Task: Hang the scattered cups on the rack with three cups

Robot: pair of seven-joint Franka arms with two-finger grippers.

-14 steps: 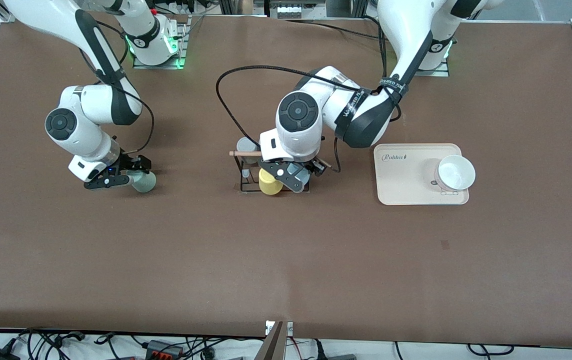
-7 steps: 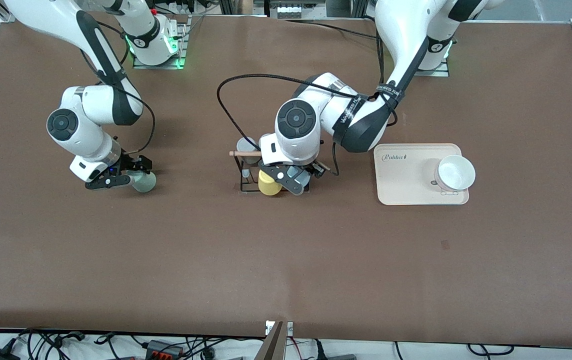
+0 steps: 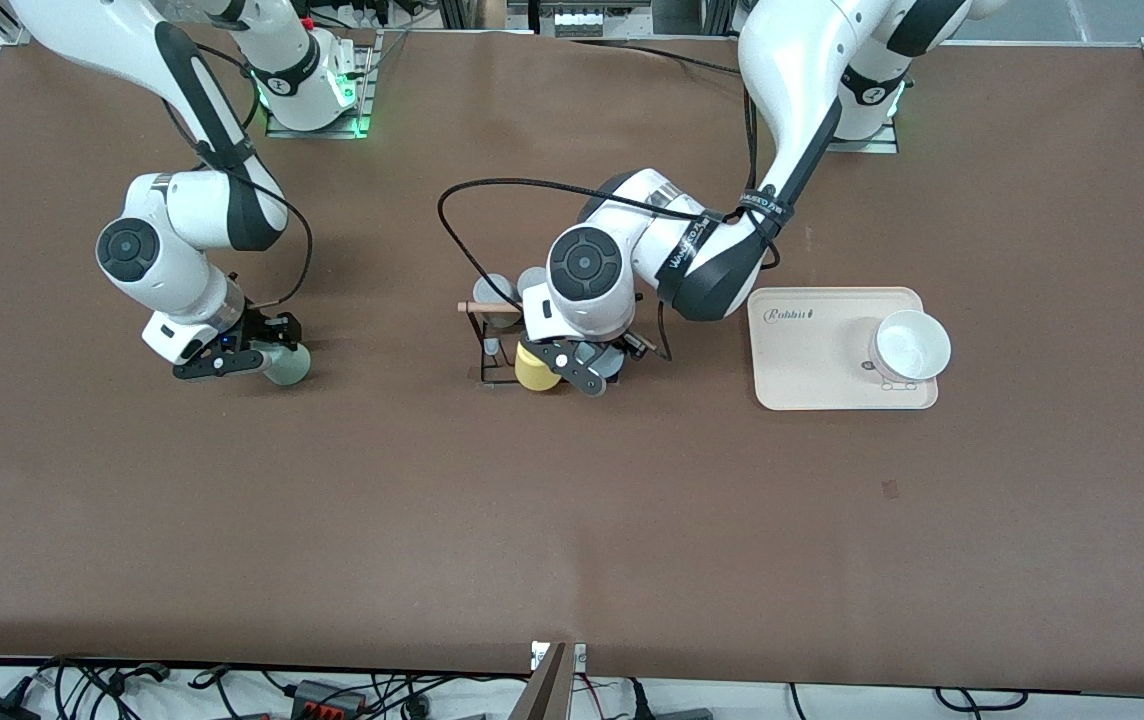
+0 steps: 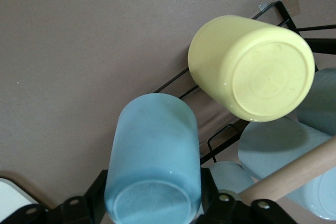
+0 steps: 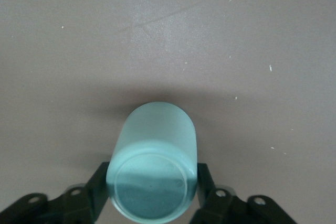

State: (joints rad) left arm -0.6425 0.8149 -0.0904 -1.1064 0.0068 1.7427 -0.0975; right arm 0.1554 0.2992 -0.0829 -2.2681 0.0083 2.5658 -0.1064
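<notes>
— On the brown desk [image 3: 572,520], how many cups do you count, and where?

— Six tumblers. One pale sage green plastic tumbler [image 3: 289,365] lies on its side toward the right arm's end of the desk, and the right pincer [image 3: 254,357] is closing on it; the right wrist view shows its fingers [image 5: 92,192] on both sides of that green cup [image 5: 152,169].

— And the other five?

— All at the small black wire rack [image 3: 502,350] with the light wooden rod handle [image 3: 492,308], mid-desk. One yellow tumbler [image 3: 535,368] sits upside down on a peg at the rack's edge nearer the front camera. Three grey tumblers [image 3: 494,290] hang on the side farther from it. One light blue tumbler [image 3: 600,358] sits between the fingers [image 4: 92,203] of the left pincer [image 3: 587,370], just beside the yellow one [image 4: 252,66], over the rack.

— Is the left pincer clamped on it?

— Its fingers flank the blue cup [image 4: 153,161] closely, but I cannot tell whether they grip or have let go.

— Anything else?

— One beige tray [image 3: 812,360] toward the left arm's end, carrying one white bowl [image 3: 912,345].
</notes>
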